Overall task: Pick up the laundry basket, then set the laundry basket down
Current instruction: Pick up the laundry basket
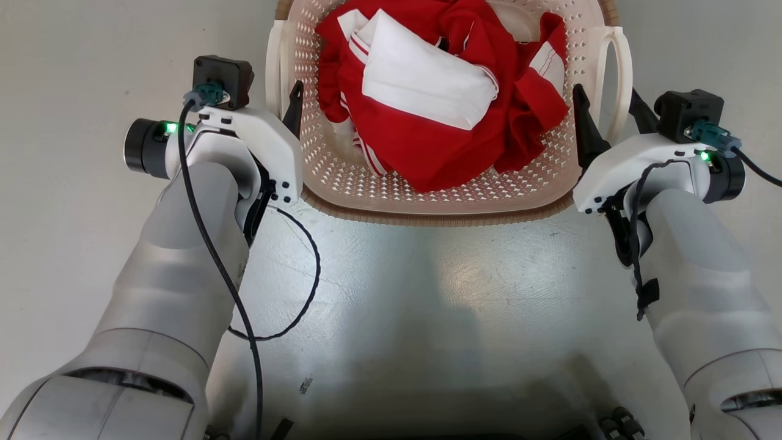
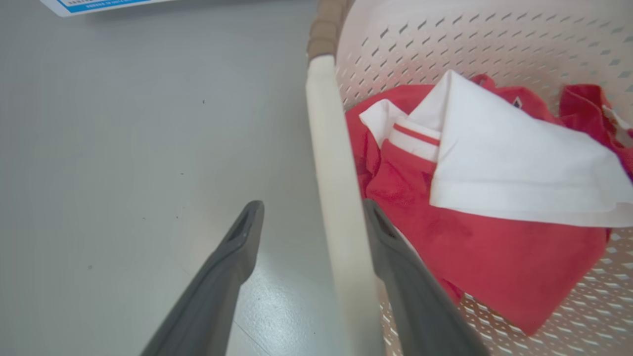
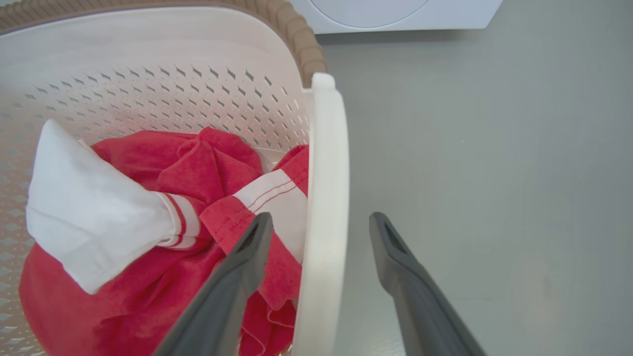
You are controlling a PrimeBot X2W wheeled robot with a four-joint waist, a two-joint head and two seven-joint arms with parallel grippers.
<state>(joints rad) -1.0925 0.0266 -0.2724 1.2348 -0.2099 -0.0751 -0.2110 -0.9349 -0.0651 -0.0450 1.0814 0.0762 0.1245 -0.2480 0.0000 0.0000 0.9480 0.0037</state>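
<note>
The left gripper (image 2: 312, 205) is spread wide and grips nothing. Its outer finger (image 2: 232, 257) hangs over the bare grey floor (image 2: 123, 148), apart from the basket. Between the two fingers runs the left loop handle (image 2: 331, 163) of the laundry basket (image 1: 330, 165). The inner finger (image 2: 395, 257) lies against the handle's basket side, inside the rim. A black cable (image 1: 308, 275) loops down from this arm's wrist.

Just past that inner finger, inside the basket, a red garment (image 1: 427, 146) with white stripes is bunched up, and a folded white cloth (image 1: 421, 85) lies on top of it. The basket sits ahead of both grippers and between them, with its brown woven-look rim (image 1: 440, 217) nearest the robot.

The right gripper (image 3: 321, 217) is also parted and holds nothing, and it straddles the right loop handle (image 3: 326, 163). Its inner finger (image 3: 232, 277) reaches over the red garment inside the basket, close beside the handle. Its outer finger (image 3: 410, 277) is clear of the handle, above the floor. Beyond this gripper's fingertips, past the basket's far corner, stands the base of a white appliance (image 3: 395, 15).
</note>
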